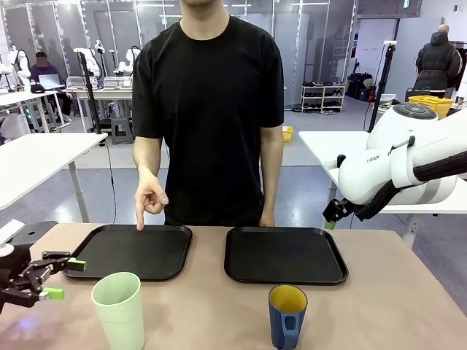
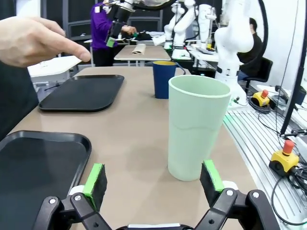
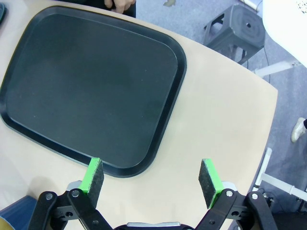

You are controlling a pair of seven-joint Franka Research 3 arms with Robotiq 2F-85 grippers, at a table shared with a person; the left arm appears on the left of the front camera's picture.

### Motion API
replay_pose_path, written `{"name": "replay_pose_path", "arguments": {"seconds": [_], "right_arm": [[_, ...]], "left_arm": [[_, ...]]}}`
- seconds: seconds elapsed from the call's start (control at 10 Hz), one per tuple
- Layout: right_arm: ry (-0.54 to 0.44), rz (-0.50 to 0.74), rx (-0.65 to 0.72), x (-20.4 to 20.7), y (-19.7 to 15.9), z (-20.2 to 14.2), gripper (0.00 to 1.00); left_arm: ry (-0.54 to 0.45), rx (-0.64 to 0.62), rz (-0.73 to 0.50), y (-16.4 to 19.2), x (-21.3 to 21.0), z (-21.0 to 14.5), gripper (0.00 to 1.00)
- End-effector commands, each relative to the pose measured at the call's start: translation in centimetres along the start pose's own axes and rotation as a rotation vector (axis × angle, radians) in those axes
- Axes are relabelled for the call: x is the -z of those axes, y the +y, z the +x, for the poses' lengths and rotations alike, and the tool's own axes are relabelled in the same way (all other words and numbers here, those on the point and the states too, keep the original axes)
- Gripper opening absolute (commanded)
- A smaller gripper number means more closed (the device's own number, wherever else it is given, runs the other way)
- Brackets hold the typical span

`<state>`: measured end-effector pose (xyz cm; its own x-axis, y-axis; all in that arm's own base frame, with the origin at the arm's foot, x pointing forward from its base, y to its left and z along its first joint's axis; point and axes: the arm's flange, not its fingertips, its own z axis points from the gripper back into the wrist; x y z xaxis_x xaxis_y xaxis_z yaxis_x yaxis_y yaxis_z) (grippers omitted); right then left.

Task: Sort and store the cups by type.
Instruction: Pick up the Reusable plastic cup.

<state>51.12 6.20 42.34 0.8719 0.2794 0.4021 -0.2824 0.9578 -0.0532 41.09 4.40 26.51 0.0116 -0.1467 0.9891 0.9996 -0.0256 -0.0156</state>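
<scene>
Two cups, neither stored yet. At far left the left jaws stand wide and empty, low over the tabletop (image 1: pixel 219 317). Their green pads (image 2: pixel 96 184) are aimed at the pale-green tumbler (image 1: pixel 118 310), which stands on the tabletop just in front of the left tray (image 1: pixel 128 251), near one pad but not touching it. A person's hand (image 1: pixel 149 198) points a finger down at that tray's far edge. The right tray (image 1: pixel 284 255) is bare too, and the dark-blue mug (image 1: pixel 287 315) stands in front of it, handle toward the robot. The right jaws, also wide and empty, hang above the right tray's outer corner.

By my reading all the sorting is left: each cup needs lifting and setting on a tray.

The front view's bottom edge cuts off the bases of tumbler and mug. The right jaws are small and dark there, hard to make out. Which tray suits which cup cannot be told, though the pointing finger hints at the left one.
</scene>
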Motion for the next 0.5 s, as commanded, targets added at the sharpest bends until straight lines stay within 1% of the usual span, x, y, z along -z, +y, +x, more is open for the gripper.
{"name": "replay_pose_path", "arguments": {"seconds": [0.0, 0.2, 0.4], "right_arm": [[-0.002, 0.002, -0.011, 0.0, -0.3, 0.0, 1.0], [-0.002, 0.002, -0.011, 0.0, -0.3, 0.0, 1.0], [-0.002, 0.002, -0.011, 0.0, -0.3, 0.0, 1.0]], "left_arm": [[-0.015, 0.046, -0.114, 0.0, 0.5, -2.4, 1.0], [-0.009, 0.053, -0.206, -0.7, 1.9, -3.3, 1.0], [-0.015, 0.045, -0.218, -1.5, 3.0, -4.2, 1.0]]}}
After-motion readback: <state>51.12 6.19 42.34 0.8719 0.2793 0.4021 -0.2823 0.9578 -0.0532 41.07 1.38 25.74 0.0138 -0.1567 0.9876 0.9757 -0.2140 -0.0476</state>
